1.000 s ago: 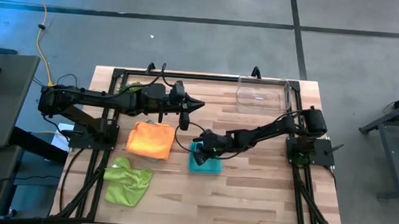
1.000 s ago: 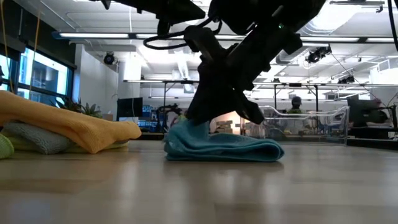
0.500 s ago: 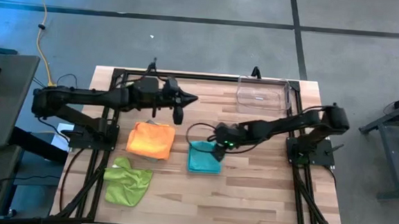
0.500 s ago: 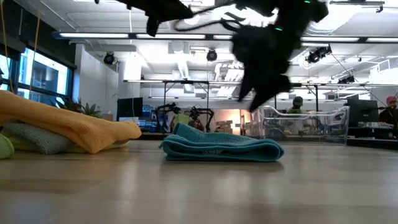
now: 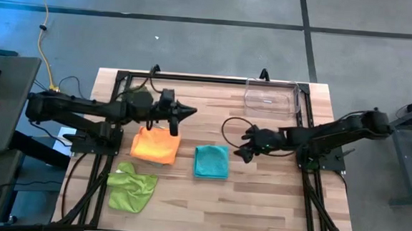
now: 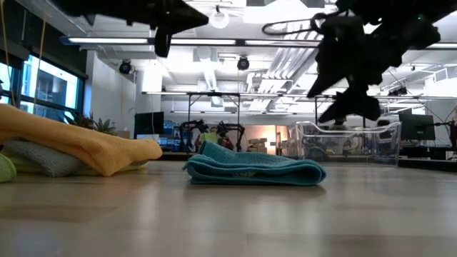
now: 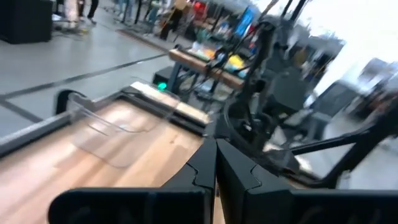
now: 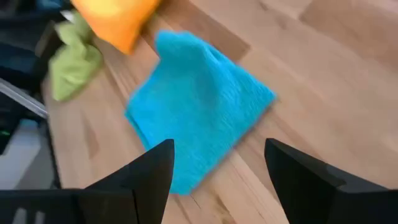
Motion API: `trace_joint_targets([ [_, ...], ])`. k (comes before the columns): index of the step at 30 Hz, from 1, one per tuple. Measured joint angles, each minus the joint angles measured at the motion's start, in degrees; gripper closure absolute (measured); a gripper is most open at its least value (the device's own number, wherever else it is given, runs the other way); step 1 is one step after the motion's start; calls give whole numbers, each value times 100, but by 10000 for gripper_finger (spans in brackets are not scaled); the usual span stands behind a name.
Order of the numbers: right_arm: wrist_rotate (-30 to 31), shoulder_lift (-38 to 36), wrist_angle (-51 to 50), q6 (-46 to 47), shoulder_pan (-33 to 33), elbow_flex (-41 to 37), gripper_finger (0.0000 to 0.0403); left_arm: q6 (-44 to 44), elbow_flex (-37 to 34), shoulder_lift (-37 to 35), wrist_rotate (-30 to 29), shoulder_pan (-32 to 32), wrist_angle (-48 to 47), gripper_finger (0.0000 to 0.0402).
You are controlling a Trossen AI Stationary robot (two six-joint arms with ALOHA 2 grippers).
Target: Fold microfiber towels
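- High view: the teal towel [image 5: 211, 161] lies folded into a flat, nearly square packet in the middle of the table [image 5: 258, 205], its slightly longer side running from the far edge toward the near edge. The right gripper [image 5: 244, 151] hangs just beside its right far corner, clear of the cloth, so the towel lies to that gripper's left. The orange towel [image 5: 155, 145] sits left of the teal one, a little apart, and the lime towel [image 5: 131, 186] lies crumpled near the left front corner. The left gripper [image 5: 186, 113] points rightward above the orange towel's far edge; by my reading the left arm is the nearer one for either unfolded cloth. A clear bin [image 5: 271, 96] stands at the far right.
- Low view: the teal towel [image 6: 253, 170] rests flat, with its rounded fold facing right and its loose edges left. The right gripper [image 6: 351, 89] hangs above and to the right of it, empty. The orange towel [image 6: 93, 146] drapes over a grey towel [image 6: 39, 158].
- Left wrist view: the left gripper's fingers [image 7: 199, 177] are pressed together, holding nothing.
- Right wrist view: the right gripper's fingers [image 8: 152, 171] stand spread and empty; the teal towel [image 8: 199, 109] lies ahead between them, one corner pointing away.
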Motion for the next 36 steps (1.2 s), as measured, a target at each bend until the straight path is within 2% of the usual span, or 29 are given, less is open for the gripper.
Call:
trace_joint_targets([
  [5, 132, -171, 194, -49, -11, -58, 160, -493, -724, -1, 106, -233, 932, 400],
  [10, 91, -180, 382, -190, -9, -60, 160, -377, -835, -1, -43, -410, 978, 390],
  [14, -35, -180, 465, -291, -11, -60, 160, -89, -835, -1, -180, -432, 935, 367],
  [18, -38, -180, 456, -299, -11, -60, 160, 49, -835, -1, -196, -432, 911, 323],
  [27, -53, -180, 456, -144, -11, -60, 160, 111, -835, -1, -138, -433, 738, 196],
  [32, -52, -180, 456, 107, -11, -60, 160, 86, -835, 1, 84, -434, 738, 149],
  [36, -51, -180, 456, 254, -11, -60, 160, 57, -835, 1, 230, -433, 732, 125],
])
